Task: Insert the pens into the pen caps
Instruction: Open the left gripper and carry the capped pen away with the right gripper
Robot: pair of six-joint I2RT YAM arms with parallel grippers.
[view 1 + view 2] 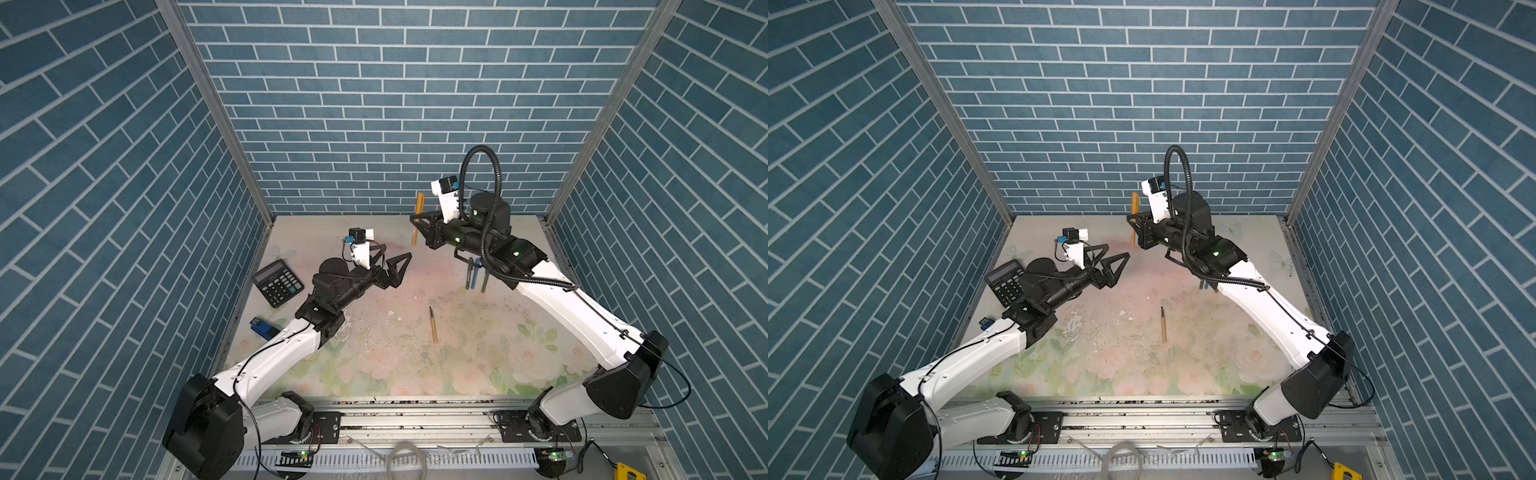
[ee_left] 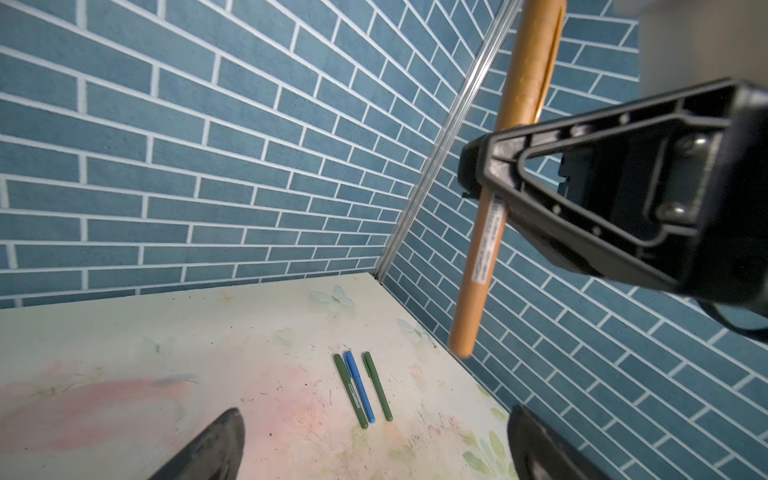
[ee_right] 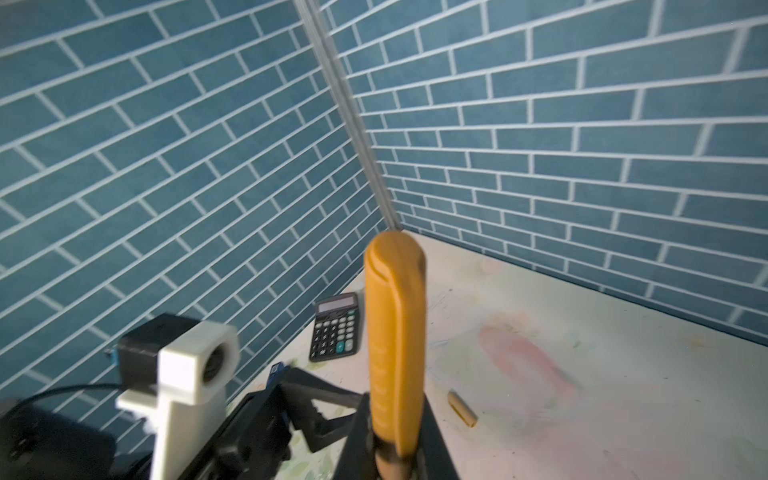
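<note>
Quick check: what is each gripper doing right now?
Left gripper: open, holding nothing.
Right gripper: closed on the orange pen, held upright.

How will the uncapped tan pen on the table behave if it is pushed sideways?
The pen is a slim stick lying flat, so it would probably roll. It looks straight, so likely stiff, not floppy. So thin, it is probably light.

Robot lab cell: brick-papered walls (image 1: 374, 104), aluminium rails (image 1: 415, 409)
</note>
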